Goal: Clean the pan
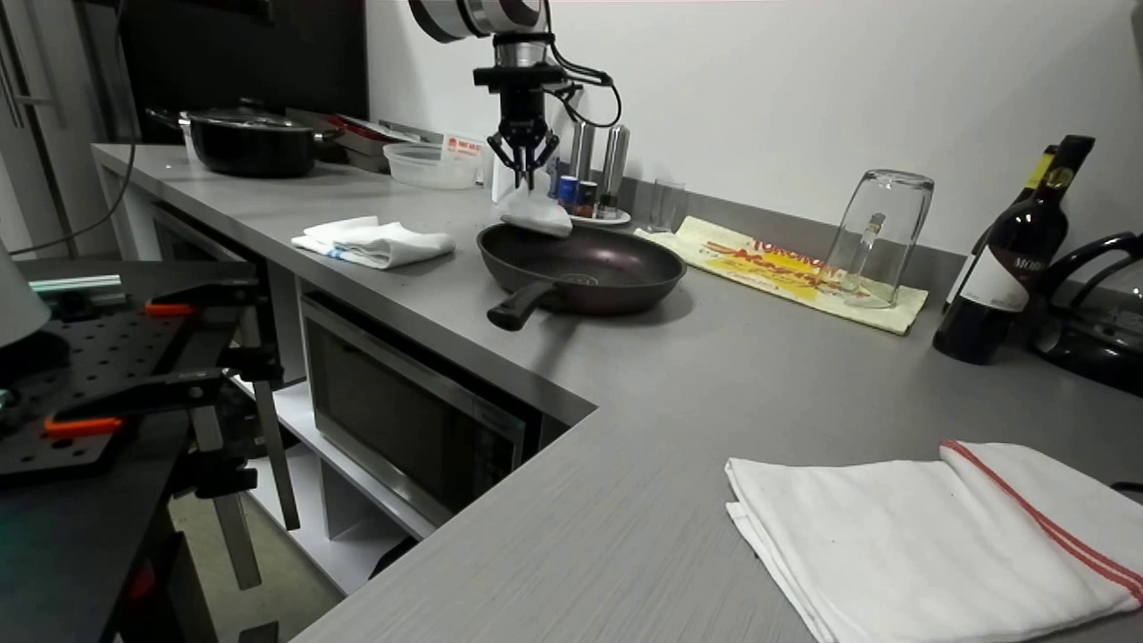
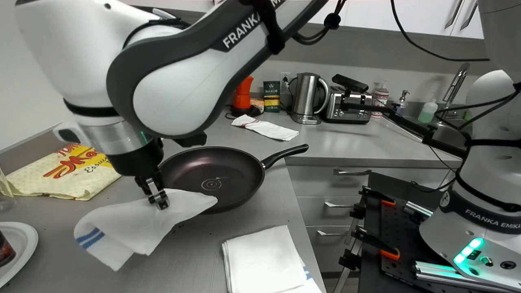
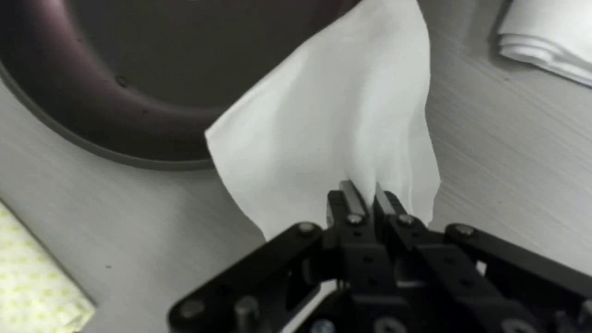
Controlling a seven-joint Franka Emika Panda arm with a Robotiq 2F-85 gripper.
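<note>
Hand pinching white cloth at far edge of pan; folded towel nearby.

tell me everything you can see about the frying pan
The frying pan is wide, round and shallow, dark, coated-looking, with a purplish sheen inside and a round mark at the base's centre. It sits upright on the grey counter, its long black handle pointing toward the counter's edge. The white cloth in the end effector overhangs its rim; whether they touch is unclear.
</note>
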